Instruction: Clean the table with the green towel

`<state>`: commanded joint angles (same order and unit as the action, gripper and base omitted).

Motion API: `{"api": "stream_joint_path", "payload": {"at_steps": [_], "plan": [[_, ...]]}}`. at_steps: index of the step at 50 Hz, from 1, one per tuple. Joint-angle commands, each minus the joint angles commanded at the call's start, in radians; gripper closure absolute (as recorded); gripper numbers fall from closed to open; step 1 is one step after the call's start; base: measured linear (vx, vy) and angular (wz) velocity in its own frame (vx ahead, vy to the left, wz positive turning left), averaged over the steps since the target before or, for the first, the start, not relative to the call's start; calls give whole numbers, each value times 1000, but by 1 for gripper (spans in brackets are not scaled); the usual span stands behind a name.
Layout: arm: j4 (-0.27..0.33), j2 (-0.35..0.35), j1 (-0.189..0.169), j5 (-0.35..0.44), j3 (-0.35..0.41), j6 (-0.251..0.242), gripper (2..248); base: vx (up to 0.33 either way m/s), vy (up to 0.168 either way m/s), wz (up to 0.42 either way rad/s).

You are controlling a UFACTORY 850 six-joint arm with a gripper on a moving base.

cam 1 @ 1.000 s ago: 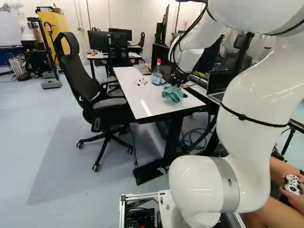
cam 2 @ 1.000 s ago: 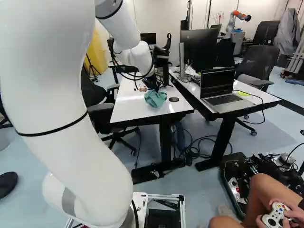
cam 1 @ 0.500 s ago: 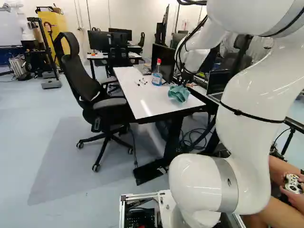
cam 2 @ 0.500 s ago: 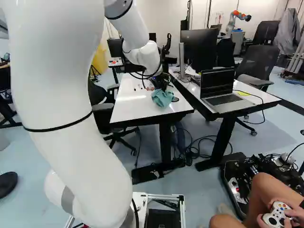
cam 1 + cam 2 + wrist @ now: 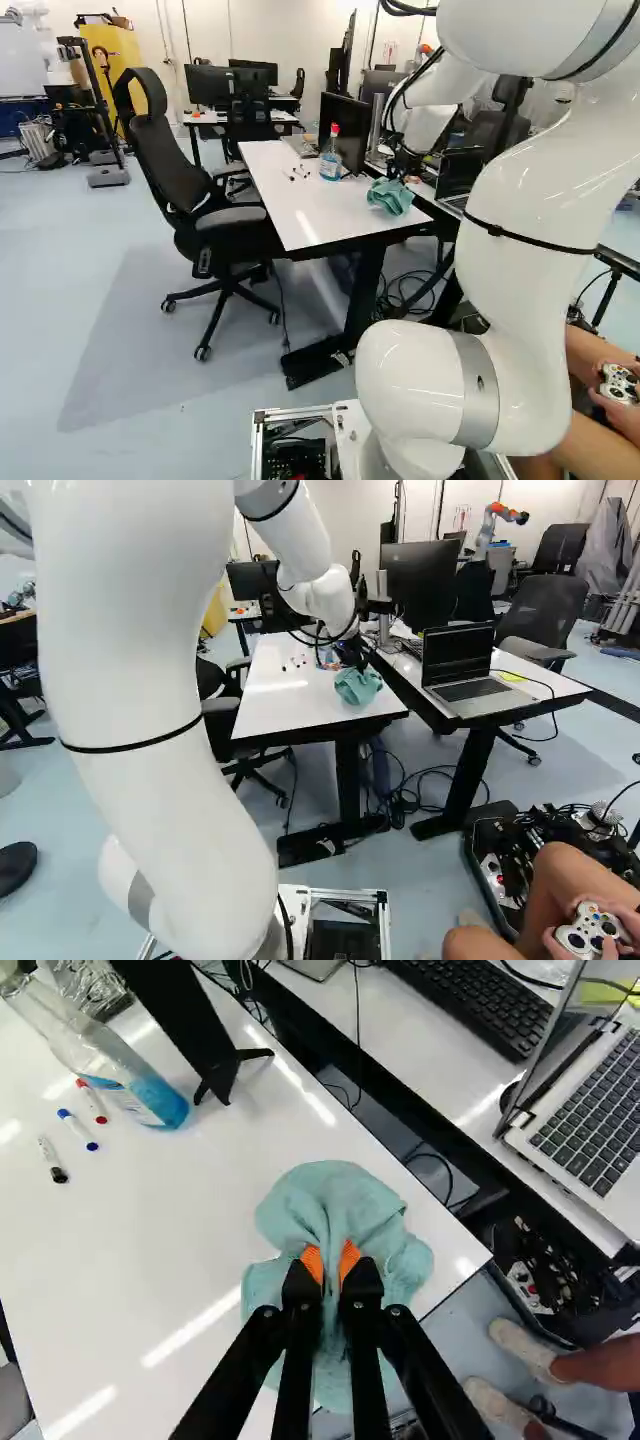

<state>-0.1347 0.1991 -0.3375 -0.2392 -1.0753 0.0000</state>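
Shifted toward the right side of the worktop since the earlier frame, in both base views: green towel, carried along by the arm. Going across the left base view, a black office chair is parked at the worktop's left side. Three capped markers are scattered loose, and near them a bottle of blue liquid is stood upright, a dark monitor beside it. The towel is bunched up on the worktop, clamped between the fingers, cloth pinched from both sides. An open laptop is placed on the neighbouring table. A game controller is held in a person's hands at far right.
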Motion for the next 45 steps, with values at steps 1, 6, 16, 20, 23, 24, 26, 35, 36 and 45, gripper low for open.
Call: {"api": "stream_joint_path", "payload": {"at_steps": [1, 6, 16, 20, 23, 24, 26, 35, 36, 45], "plan": [[0, 0, -3, 0, 0, 0, 212, 0, 0, 0], [0, 0, -20, 0, 0, 0, 212, 0, 0, 0], [0, 3, -53, 0, -3, 0, 212, 0, 0, 0], [0, 7, -65, 0, -8, 0, 212, 0, 0, 0], [0, 11, -73, 0, -13, 0, 212, 0, 0, 0], [0, 12, -76, 0, -14, 0, 212, 0, 0, 0], [0, 14, -80, 0, -16, 0, 212, 0, 0, 0], [0, 17, -84, 0, -19, 0, 212, 0, 0, 0], [0, 17, -84, 0, -19, 0, 212, 0, 0, 0], [0, 17, -84, 0, -19, 0, 195, 0, 0, 0]]}}
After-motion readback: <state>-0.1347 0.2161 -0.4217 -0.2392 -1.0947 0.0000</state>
